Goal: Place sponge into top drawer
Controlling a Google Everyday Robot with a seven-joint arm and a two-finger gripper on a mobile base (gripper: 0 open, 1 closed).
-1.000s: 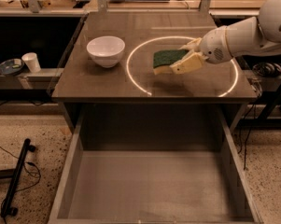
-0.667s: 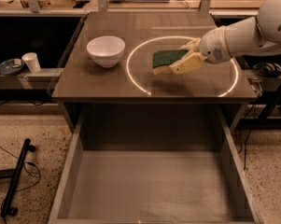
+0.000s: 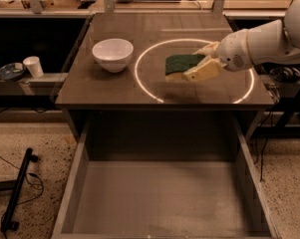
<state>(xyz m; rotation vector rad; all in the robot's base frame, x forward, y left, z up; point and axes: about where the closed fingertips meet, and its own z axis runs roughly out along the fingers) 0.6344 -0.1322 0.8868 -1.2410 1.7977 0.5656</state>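
Observation:
The sponge (image 3: 181,63), dark green on top with pale yellow foam below, is over the right half of the table, inside a bright ring of light. My gripper (image 3: 198,62) reaches in from the right on a white arm. Its cream fingers (image 3: 202,71) stand on the far and near sides of the sponge's right end and are shut on it. The sponge is held up clear of the tabletop. The top drawer (image 3: 159,198), wide, shallow and grey, is pulled fully open below the table's front edge, with nothing in it.
A white bowl (image 3: 112,54) stands on the left of the table (image 3: 104,88). A side shelf at the left holds a white cup (image 3: 33,66) and a dish (image 3: 10,71). A black bar (image 3: 19,188) lies on the floor at the left.

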